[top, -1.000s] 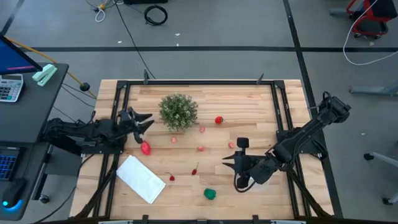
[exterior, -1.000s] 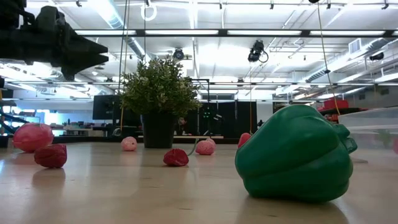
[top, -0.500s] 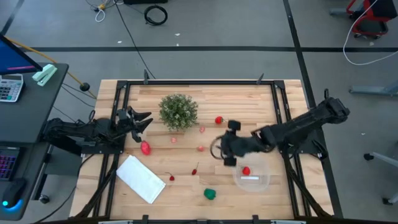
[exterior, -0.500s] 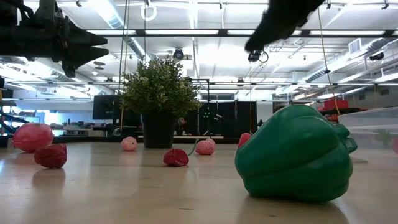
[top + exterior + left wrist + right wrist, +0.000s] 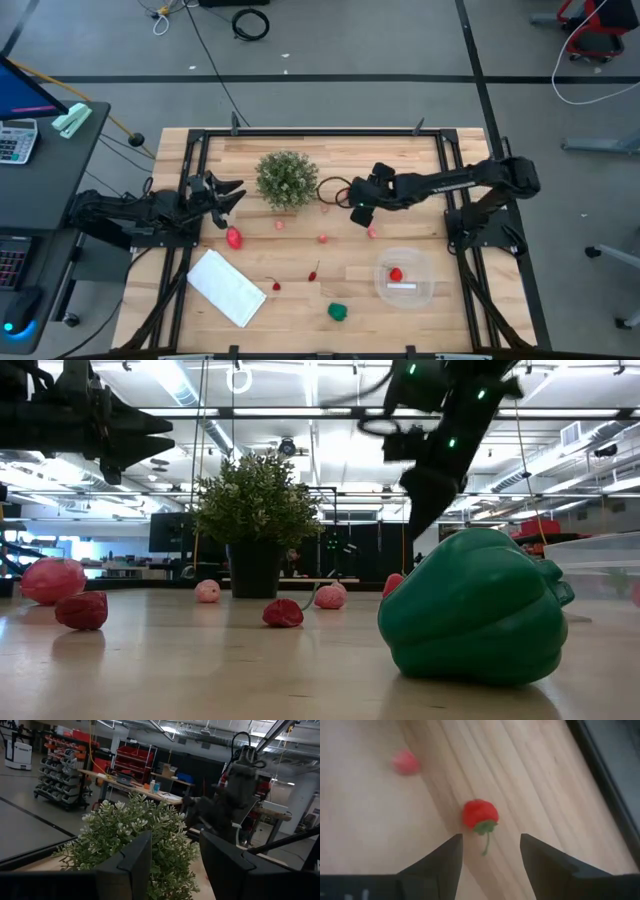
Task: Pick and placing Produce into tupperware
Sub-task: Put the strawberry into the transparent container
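1. Right gripper (image 5: 352, 204) is out over the middle of the table, just right of the bushy plant (image 5: 287, 179). Fingers apart, nothing between them.
2. Right wrist view: a red piece with a green stem (image 5: 480, 814) lies on the wood ahead of the spread fingers (image 5: 437, 865), not touching them. A blurred pink piece (image 5: 405, 762) sits further off.
3. Tupperware (image 5: 405, 278) sits right of centre on the near side, well apart from the right gripper. It holds one red piece (image 5: 396, 274); a whitish label mark shows beside that piece.
4. Loose produce on the table: larger red piece (image 5: 234, 238) near the left gripper, small pink pieces (image 5: 280, 225) and (image 5: 322, 238) mid-table, another pink one (image 5: 372, 232) just near of the right gripper, small red bits (image 5: 313, 274) and (image 5: 276, 286), green pepper (image 5: 339, 312) at the near edge.
5. Low view: green pepper (image 5: 475, 605) fills the foreground, the plant in its dark pot stands behind it, and the right arm hangs above.
6. Left gripper (image 5: 228, 195) waits at the left side, just left of the plant, above the table. Fingers (image 5: 131, 862) apart, holding nothing.
7. Flat white rectangle (image 5: 226, 286) lies at near left, clear of both grippers.
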Robot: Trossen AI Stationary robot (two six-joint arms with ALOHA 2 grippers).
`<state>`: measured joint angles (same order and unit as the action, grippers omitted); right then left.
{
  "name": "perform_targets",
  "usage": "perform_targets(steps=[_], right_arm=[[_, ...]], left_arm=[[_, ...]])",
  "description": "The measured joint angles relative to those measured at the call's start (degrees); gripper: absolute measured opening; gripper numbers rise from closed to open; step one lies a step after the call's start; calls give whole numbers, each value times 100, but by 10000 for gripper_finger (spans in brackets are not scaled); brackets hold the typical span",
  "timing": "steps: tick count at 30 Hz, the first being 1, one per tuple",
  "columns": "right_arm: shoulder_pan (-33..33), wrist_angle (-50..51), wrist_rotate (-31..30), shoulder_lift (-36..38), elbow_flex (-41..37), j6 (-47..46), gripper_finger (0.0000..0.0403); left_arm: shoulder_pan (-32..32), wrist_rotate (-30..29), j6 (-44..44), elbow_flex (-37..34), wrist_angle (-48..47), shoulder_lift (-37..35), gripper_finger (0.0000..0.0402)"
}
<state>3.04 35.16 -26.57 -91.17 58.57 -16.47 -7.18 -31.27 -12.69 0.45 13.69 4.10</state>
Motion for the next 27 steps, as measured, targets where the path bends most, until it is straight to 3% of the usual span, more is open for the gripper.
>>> perform_targets(steps=[4, 19, 24, 27], right_arm=[[230, -29, 333, -369, -3, 4, 204], [411, -197, 351, -846, -12, 384, 201], [423, -329, 643, -1109, -11, 479, 182], [412, -361, 386, -1252, -12, 513, 156]], left_arm=[[0, 0, 0, 0, -2, 0, 172], [0, 1, 23, 0, -6, 1, 172], [0, -2, 179, 0, -4, 2, 172], [0, -2, 188, 0, -4, 2, 172]])
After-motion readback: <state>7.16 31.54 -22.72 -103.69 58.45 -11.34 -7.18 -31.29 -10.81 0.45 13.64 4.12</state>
